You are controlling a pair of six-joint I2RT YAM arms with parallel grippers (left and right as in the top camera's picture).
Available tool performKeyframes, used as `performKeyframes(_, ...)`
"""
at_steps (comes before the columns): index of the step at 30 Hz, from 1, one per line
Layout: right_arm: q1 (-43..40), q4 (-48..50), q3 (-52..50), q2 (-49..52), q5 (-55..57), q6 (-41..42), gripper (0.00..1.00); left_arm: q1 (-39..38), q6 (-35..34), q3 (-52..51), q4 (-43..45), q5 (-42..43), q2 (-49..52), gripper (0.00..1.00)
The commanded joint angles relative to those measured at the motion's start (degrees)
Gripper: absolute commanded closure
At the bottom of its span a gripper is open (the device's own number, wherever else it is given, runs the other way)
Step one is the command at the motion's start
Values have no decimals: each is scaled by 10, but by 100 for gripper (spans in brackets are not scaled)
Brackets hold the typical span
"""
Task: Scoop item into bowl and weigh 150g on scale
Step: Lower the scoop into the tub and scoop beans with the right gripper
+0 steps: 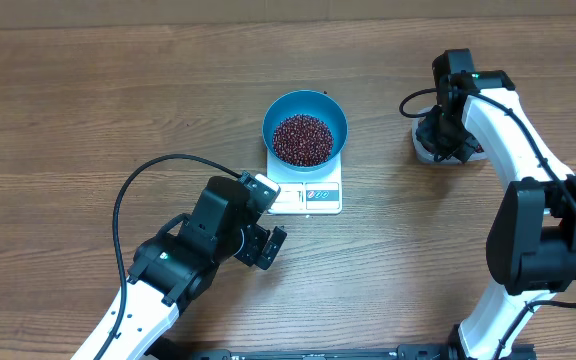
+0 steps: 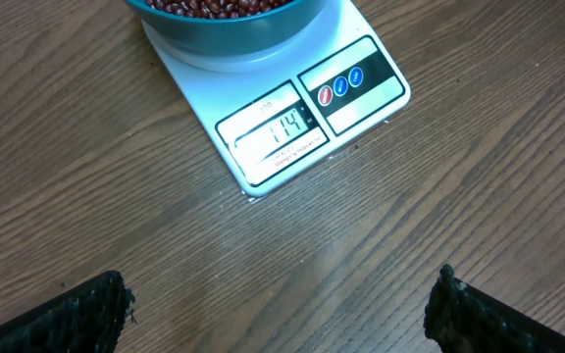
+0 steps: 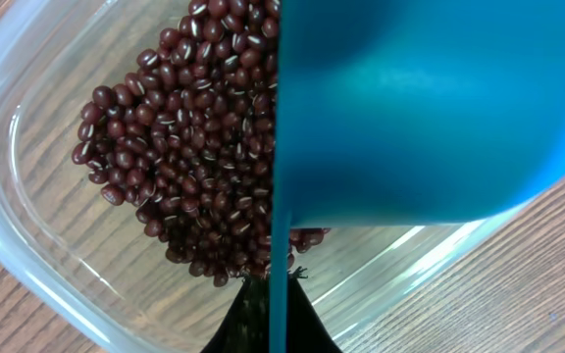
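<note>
Bright blue round bowl (image 1: 306,101) is seen sitting on the small white square kitchen scale (image 1: 290,198), mid wooden table (image 1: 118,100). A loose heap of small dark red-brown beans (image 1: 302,139) is held in the bowl, so right on top of the scale. On the scale's front display (image 2: 278,129), 114 is read in the left wrist view.

Left gripper (image 1: 265,246) is placed just in front of the scale, off its left front corner and apart from it. Its jaws are spread wide and nothing is held between them.

Right gripper (image 1: 442,136) is placed well to the right of the scale, over the clear plastic rounded-rectangle tub (image 1: 426,152). It is clamped tight on the thin handle of a small blue plastic scoop (image 3: 430,108), seen edge-on between the dark fingers in the right wrist view. More of the same beans (image 3: 189,147) are piled on the tub's floor, partly hidden behind the scoop. Whether anything is carried in the scoop cannot be told.
</note>
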Motion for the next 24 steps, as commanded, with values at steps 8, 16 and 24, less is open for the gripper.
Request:
performKeyframes(8, -1, -7, -1, 9, -64, -108, 96, -3, 7, -1, 2, -4, 4, 0)
performKeyframes(16, -2, -31, 38, -19, -106, -186, 96, -3, 7, -1, 2, -4, 4, 1)
performKeyframes(24, -2, -72, 55, -33, -181, -258, 96, -3, 7, -1, 2, -4, 4, 0)
